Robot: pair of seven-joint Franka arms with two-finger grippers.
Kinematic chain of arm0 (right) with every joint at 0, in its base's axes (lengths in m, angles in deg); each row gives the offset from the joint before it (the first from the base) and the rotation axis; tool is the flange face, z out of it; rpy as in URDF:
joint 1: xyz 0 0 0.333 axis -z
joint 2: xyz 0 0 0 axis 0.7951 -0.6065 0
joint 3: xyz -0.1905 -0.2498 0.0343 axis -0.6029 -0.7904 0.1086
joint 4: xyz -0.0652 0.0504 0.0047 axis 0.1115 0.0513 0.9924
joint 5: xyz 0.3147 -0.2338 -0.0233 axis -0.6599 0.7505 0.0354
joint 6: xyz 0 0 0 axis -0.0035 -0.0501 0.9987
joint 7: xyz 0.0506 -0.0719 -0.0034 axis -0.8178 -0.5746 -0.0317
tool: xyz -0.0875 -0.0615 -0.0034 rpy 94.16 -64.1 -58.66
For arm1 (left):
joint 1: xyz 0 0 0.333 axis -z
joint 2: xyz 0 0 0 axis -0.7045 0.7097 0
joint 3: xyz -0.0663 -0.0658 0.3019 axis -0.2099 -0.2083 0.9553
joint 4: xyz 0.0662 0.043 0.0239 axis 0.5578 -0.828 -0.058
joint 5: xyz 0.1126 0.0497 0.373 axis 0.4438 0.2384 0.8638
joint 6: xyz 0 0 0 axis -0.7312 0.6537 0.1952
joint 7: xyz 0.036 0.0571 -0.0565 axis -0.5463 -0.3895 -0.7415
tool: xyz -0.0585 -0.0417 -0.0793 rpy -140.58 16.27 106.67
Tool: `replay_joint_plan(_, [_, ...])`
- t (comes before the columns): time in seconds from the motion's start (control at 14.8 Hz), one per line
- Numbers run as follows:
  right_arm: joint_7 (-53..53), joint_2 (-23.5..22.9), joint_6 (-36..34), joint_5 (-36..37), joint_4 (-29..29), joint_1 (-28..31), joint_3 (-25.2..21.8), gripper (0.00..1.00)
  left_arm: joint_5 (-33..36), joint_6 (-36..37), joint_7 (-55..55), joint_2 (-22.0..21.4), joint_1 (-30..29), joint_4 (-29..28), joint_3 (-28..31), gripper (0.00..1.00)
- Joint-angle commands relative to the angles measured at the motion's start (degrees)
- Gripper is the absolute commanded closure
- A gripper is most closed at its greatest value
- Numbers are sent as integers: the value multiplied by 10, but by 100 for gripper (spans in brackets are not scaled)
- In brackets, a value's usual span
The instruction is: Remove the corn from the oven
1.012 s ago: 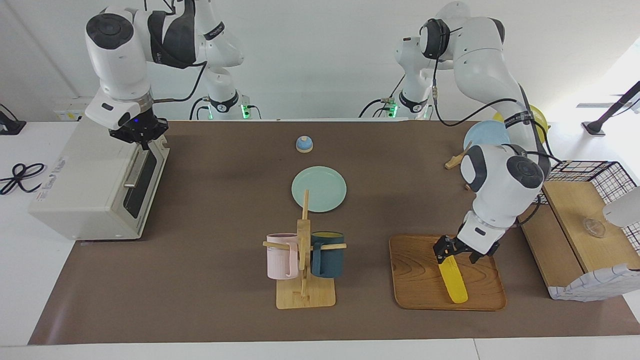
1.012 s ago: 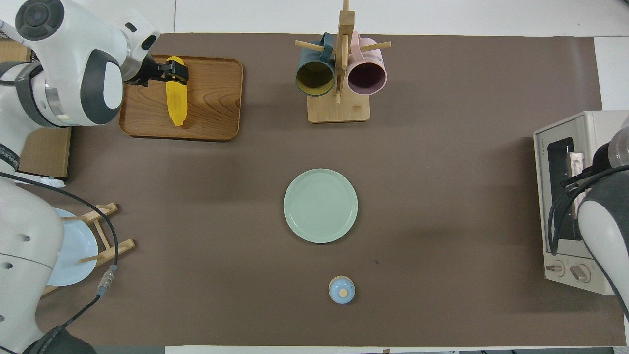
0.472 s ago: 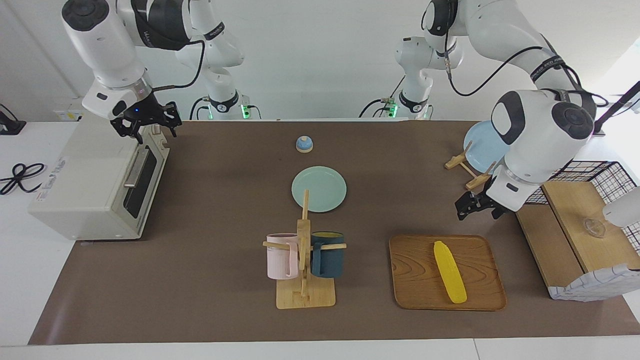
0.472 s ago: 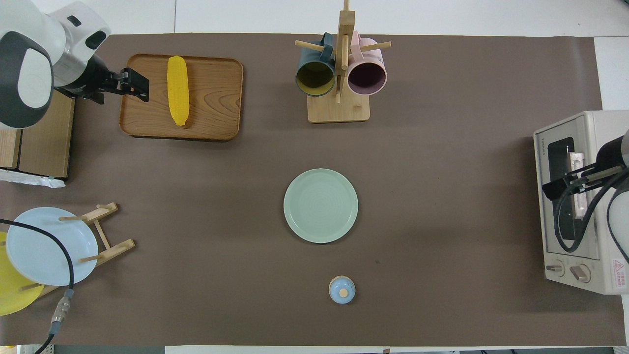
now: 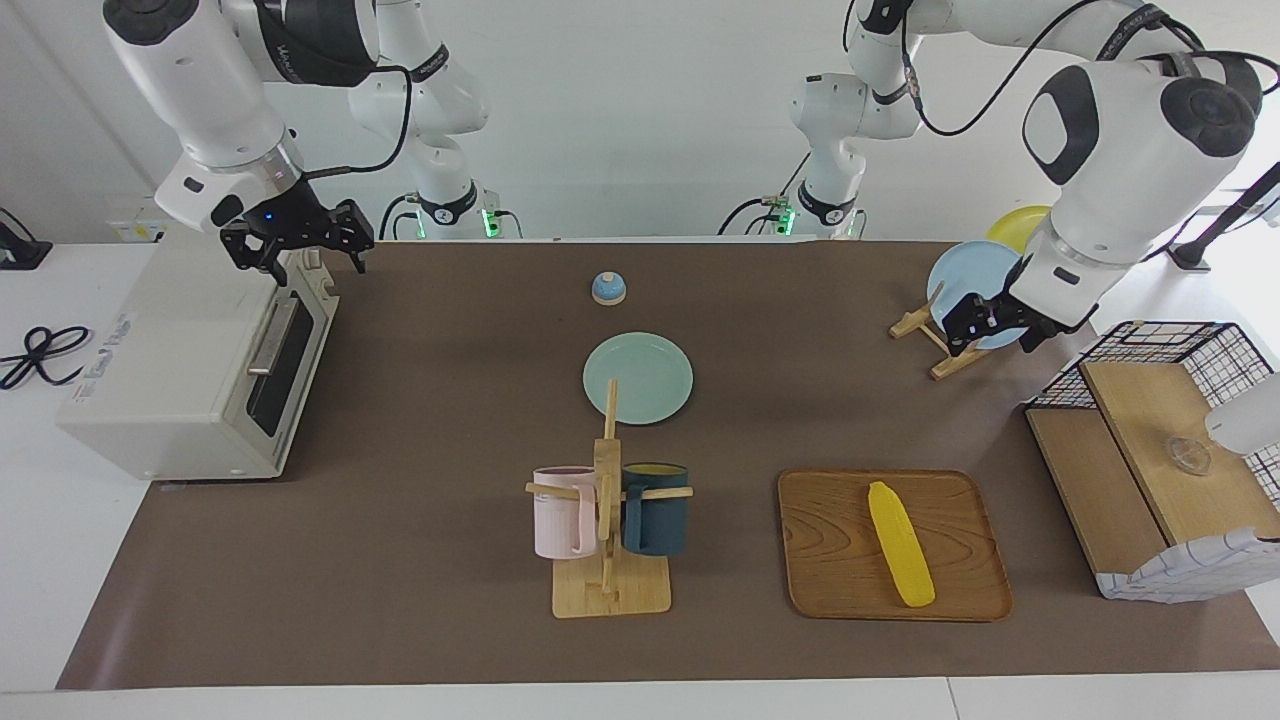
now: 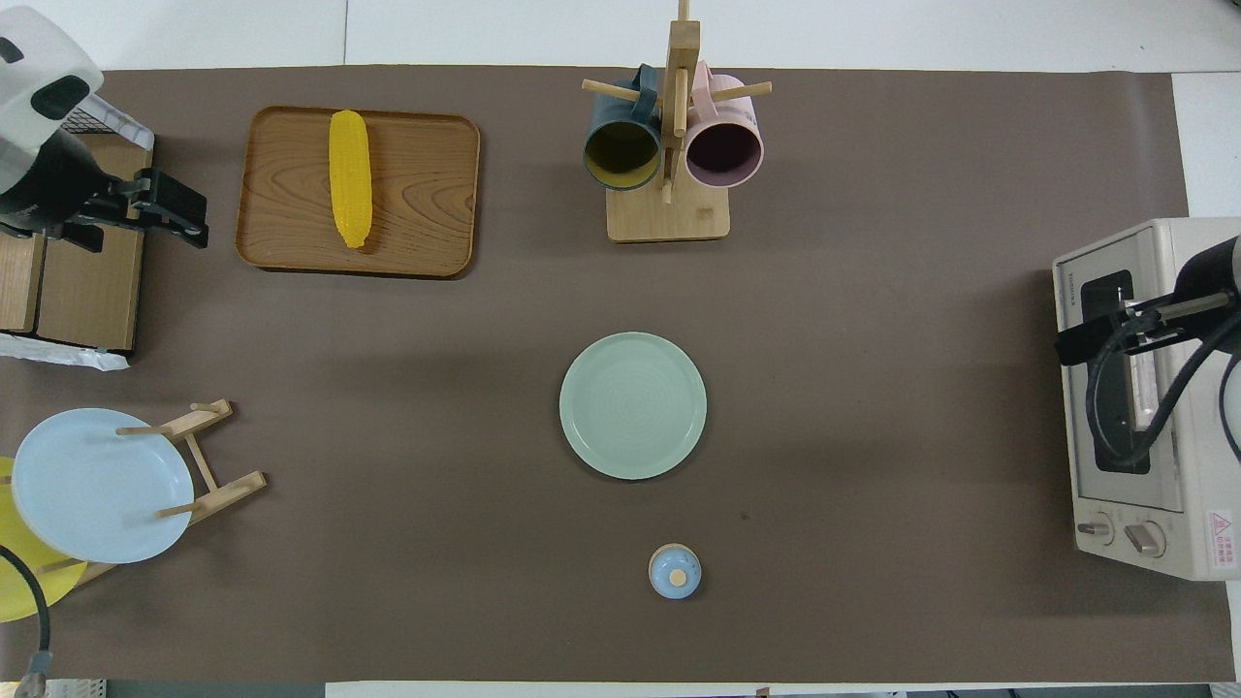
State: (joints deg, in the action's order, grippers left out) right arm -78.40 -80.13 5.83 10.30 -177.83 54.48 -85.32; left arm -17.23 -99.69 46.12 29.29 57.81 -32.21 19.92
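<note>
Both pincers — left [image 5: 992,328], right [image 5: 298,245] — open, corn [image 5: 900,542] on tray [image 5: 830,560], oven [image 5: 190,365] shut.

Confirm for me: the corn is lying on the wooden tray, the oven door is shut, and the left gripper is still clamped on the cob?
Not quite. The facing view shows the left gripper empty, raised near the blue plate; the corn lies alone on the wooden tray, and the oven door is shut.

One corn [image 5: 901,543], one oven [image 5: 190,365], two mugs [image 5: 655,508], perhaps three plates [image 5: 638,377].
</note>
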Motion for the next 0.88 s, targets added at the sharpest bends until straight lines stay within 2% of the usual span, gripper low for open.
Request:
replay_joint_plan(0.0, [12,-5,-20,-17,12,3,2,0,30,0,-3,-85,0,-95,-2,0])
replay_joint_plan(0.2, [16,-2,-34,-17,10,4,1,0,31,-4,0,-140,-19,-159,-9,0])
replay_joint_plan(0.34, [51,-3,-34,-13,12,4,2,0,30,-10,-1,-154,-33,-184,-20,0])
replay_joint_plan(0.47, [54,-4,-43,-13,16,4,2,0,30,-33,-3,-159,-69,-201,-63,0])
replay_joint_plan(0.81, [54,-7,-39,-10,20,-2,-1,0,25,-54,-4,-156,-70,-202,-68,0])
